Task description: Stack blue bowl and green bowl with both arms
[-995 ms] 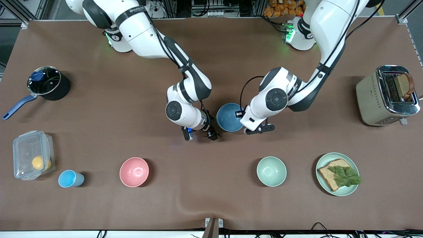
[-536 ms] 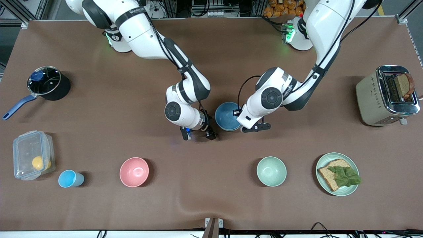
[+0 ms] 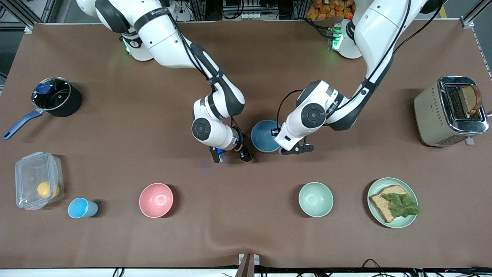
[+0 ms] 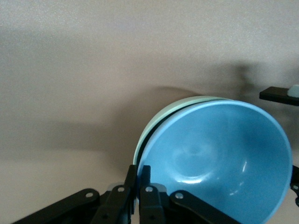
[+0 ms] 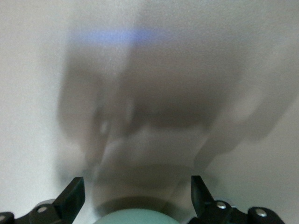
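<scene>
Blue bowl (image 4: 219, 158) sits tilted inside the green bowl (image 4: 161, 116), whose rim shows just beneath it, mid-table and well apart from the toaster (image 3: 449, 111). Left gripper (image 4: 138, 184) is clamped on the blue bowl's rim; releasing while it leans could leave it crooked or drag both bowls. Left arm bends down steeply over the stack. Right gripper (image 3: 230, 154) hangs beside the stack, fingers spread, holding nothing.

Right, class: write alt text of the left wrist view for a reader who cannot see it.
The left gripper is shut on the rim of the blue bowl, which sits nested in the green bowl so that only a thin green edge shows around it. The bowls are seen over the plain brown table.
</scene>
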{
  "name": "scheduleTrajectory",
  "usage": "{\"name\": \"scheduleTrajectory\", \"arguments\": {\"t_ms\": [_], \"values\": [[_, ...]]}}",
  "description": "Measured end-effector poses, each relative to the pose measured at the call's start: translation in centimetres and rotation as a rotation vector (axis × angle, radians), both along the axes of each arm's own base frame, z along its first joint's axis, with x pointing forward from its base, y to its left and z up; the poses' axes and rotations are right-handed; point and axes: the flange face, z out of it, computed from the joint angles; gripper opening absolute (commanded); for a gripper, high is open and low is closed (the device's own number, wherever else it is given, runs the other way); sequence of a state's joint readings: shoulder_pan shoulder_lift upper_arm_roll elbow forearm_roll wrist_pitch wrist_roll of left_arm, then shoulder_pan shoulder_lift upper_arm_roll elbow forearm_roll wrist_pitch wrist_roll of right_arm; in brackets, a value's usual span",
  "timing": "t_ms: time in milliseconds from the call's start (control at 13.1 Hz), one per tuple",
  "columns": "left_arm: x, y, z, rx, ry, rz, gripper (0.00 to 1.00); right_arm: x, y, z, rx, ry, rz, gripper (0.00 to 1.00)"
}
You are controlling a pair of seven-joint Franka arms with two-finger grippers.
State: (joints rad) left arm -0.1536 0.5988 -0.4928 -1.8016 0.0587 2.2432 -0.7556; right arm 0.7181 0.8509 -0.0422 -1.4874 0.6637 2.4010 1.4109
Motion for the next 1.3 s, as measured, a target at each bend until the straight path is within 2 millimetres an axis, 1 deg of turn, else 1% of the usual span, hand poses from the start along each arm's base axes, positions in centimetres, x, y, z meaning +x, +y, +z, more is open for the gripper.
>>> {"name": "scheduleTrajectory", "arguments": {"t_ms": [77,153,230,306,383,459,612,765,842,918,1071,1224,1301], "values": [[0.0,0.0,0.0,-0.001,-0.001,0.001,0.00,0.0,0.0,0.2,0.002,0.000,0.007,1.00],[0.0,0.0,-0.1,-0.002,-0.001,0.001,0.06,0.0,0.1,0.4,0.004,-0.001,0.011,1.00],[0.0,0.0,-0.1,-0.002,-0.001,0.001,0.31,0.0,0.1,0.5,0.004,0.000,0.013,1.00],[0.0,0.0,-0.2,-0.002,0.000,0.001,0.59,0.0,0.1,0.5,0.004,0.000,0.017,1.00],[0.0,0.0,-0.2,-0.003,-0.001,0.002,0.83,-0.1,0.1,0.4,0.004,-0.001,0.023,1.00],[0.1,0.0,-0.2,-0.004,-0.003,0.005,1.00,-0.1,0.1,0.4,0.005,-0.003,0.029,1.00],[0.3,0.1,-0.1,-0.006,-0.008,0.014,1.00,-0.1,0.0,0.4,0.006,-0.005,0.034,1.00],[1.0,0.2,0.5,-0.013,-0.022,0.025,1.00,-0.1,0.1,0.4,0.006,-0.005,0.036,1.00],[1.5,0.5,1.1,-0.018,-0.034,0.034,1.00,-0.1,0.1,0.4,0.006,-0.006,0.039,1.00],[2.4,1.1,2.1,-0.024,-0.053,0.048,1.00,-0.1,0.1,0.4,0.007,-0.008,0.043,1.00],[4.6,3.6,5.5,-0.032,-0.106,0.096,1.00,0.0,0.0,0.6,0.010,-0.018,0.063,1.00],[6.7,7.3,9.9,-0.018,-0.154,0.146,1.00,0.4,-0.7,1.3,0.013,-0.018,0.118,1.00],[7.5,9.3,12.1,-0.008,-0.179,0.149,1.00,1.0,-1.7,2.1,0.015,-0.021,0.166,1.00]]}}
